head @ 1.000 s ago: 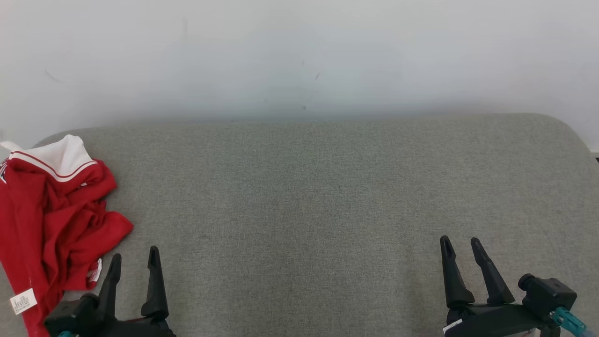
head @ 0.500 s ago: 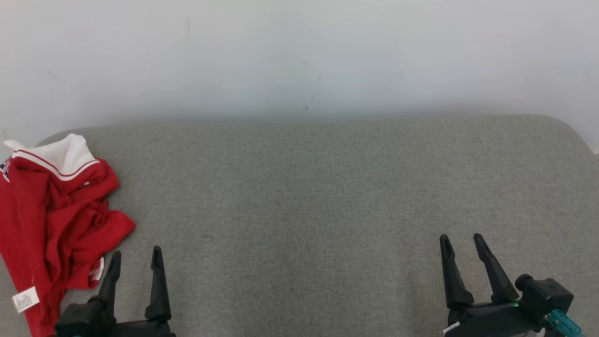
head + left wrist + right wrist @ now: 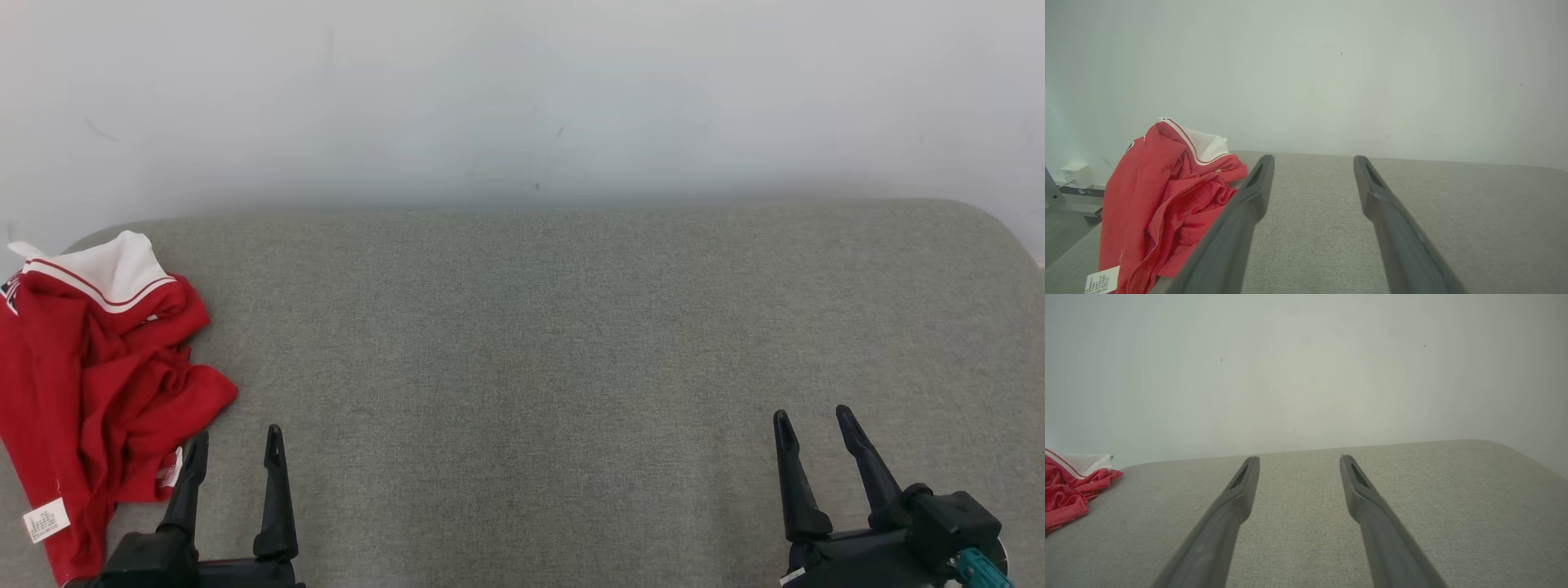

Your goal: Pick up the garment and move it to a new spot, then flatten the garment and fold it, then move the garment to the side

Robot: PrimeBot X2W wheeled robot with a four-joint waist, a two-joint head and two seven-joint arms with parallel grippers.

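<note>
Red crumpled garment (image 3: 106, 384) with white collar, heaped at the left edge of the grey woven-fabric tabletop (image 3: 571, 327). Left gripper (image 3: 237, 434): jaws spread, empty, just beside the heap. Right gripper (image 3: 813, 412): spread, empty, well apart. Advice — the left should pinch a thick raised fold.

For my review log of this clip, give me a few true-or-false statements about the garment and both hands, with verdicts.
1. The red garment lies crumpled at the left end of the grey surface. True.
2. The left hand is shut on the garment. False: it is open, with nothing between its fingers.
3. The right hand is open and empty. True.
4. The garment is folded flat. False: it is bunched up, with its white collar at the far end.
</note>
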